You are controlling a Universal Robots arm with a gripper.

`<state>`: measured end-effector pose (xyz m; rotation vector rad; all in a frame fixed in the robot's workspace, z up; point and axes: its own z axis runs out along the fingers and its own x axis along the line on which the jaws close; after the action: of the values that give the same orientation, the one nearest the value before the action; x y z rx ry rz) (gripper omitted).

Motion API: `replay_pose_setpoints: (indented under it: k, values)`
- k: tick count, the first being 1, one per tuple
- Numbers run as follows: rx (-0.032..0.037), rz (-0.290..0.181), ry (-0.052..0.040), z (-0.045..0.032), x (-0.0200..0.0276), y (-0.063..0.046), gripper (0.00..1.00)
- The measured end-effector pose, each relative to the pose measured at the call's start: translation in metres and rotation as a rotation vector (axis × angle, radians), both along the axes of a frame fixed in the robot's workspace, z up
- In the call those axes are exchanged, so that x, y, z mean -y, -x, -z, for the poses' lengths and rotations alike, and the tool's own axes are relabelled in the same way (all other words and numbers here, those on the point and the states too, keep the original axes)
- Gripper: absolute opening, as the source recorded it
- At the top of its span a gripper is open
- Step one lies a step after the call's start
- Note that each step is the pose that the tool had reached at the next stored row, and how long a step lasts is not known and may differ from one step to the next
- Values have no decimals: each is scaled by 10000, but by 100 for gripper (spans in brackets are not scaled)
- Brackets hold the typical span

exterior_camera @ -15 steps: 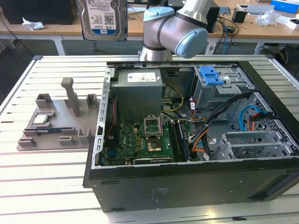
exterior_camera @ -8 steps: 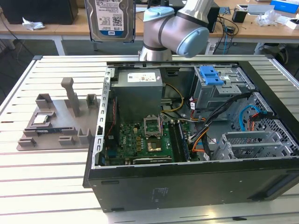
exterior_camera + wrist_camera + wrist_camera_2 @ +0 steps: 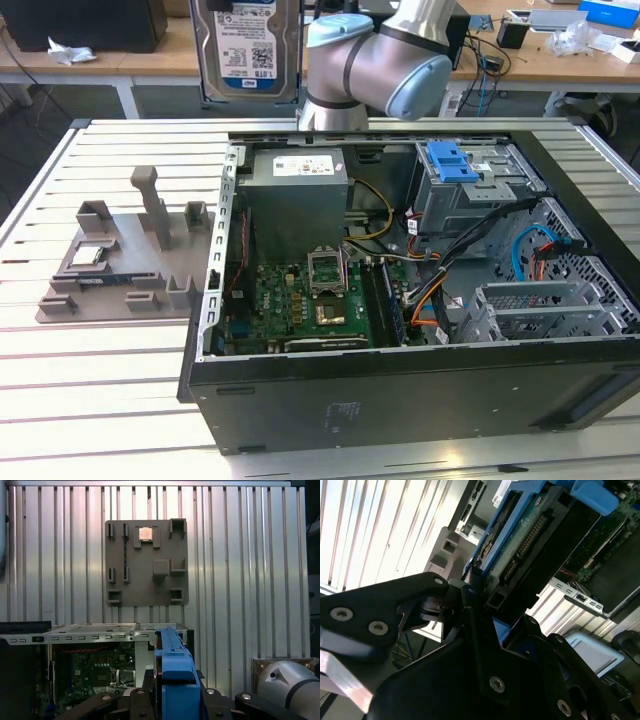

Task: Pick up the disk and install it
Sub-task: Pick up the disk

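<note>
The gripper (image 3: 479,594) has its 2 jaws pinched on the blue-framed edge of the disk (image 3: 248,45), which stands upright in the air with its label facing the exterior view. The arm (image 3: 375,65) is raised behind the open computer case (image 3: 400,400), holding the disk high above the slatted table (image 3: 100,400), at the exterior view's left of its elbow.

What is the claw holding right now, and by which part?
The disk, raised above the computer case. The claw is shut on the disk's blue-framed end nearest the wrist.
</note>
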<state>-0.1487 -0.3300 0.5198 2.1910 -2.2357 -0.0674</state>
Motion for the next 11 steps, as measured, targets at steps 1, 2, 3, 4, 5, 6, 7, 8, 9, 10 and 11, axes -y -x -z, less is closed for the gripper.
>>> replay_pose_setpoints:
  k: [1, 2, 3, 4, 5, 6, 7, 8, 9, 10, 11]
  values:
    - [-8, 1, 1, 22, 36, -23, 37]
    - [-11, -1, 2, 39, 57, -37, 37]
    - [-13, -1, 1, 56, 78, -50, 37]
    - [-16, 0, 2, 74, 101, -64, 37]
    - [-17, 0, 2, 104, 133, -88, 37]
    - [-18, -1, 2, 136, 162, -114, 37]
    - [-17, 0, 1, 155, 178, -128, 37]
    - [-18, 1, 1, 175, 196, -144, 37]
    - [-19, -2, 2, 209, 233, -173, 37]
    - [-20, 0, 2, 229, 266, -191, 37]
    - [-21, 1, 4, 244, 303, -206, 37]
